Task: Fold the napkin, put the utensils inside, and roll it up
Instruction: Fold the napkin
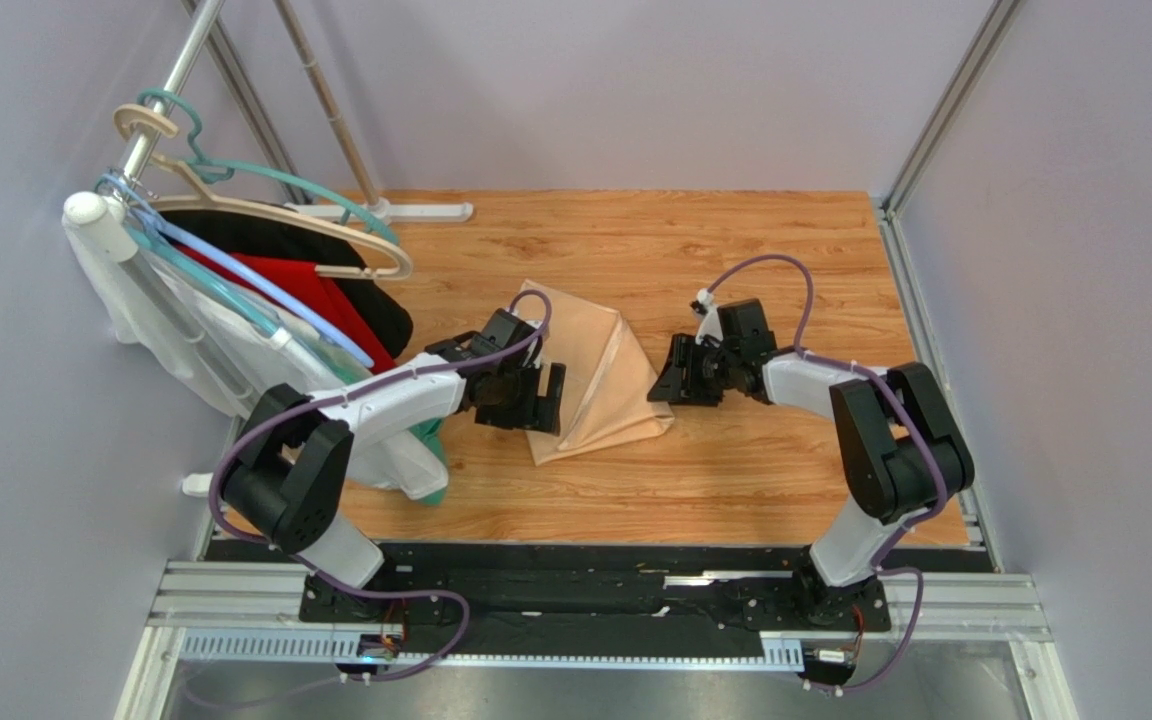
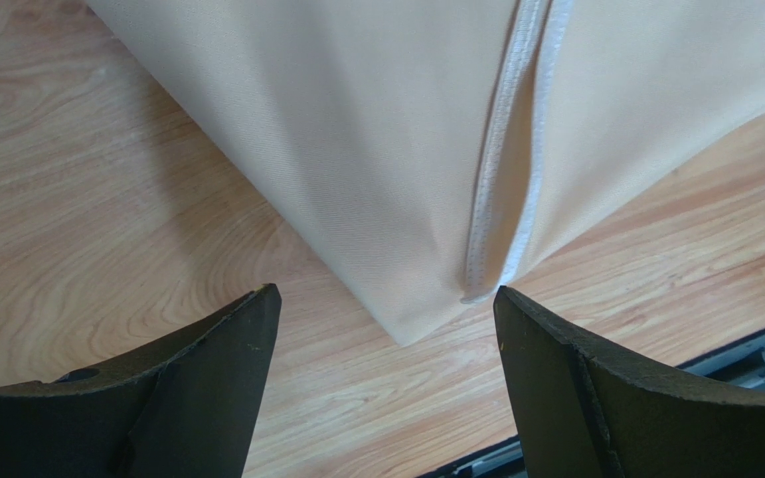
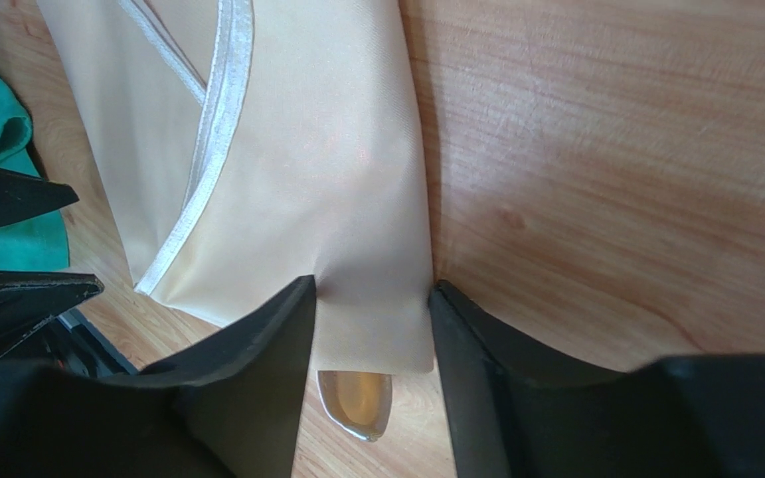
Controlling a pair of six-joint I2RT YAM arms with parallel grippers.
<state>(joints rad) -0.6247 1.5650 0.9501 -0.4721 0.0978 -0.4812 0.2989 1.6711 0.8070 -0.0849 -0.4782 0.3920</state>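
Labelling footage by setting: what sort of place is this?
Probably a lab robot cell, not a home: two robot arms bolted to a metal rail at the edge of a wood-top table, boxed in by plain grey panels, with a rack of hangers.

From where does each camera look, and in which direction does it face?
Top external: above and behind the arms, looking down at the table; both arms, left hand and right hand beside the napkin.
Left wrist: on the left arm, facing down at the napkin's corner; its two open fingers.
Right wrist: on the right arm, facing the napkin's edge; its fingers flank a corner.
All views share the napkin.
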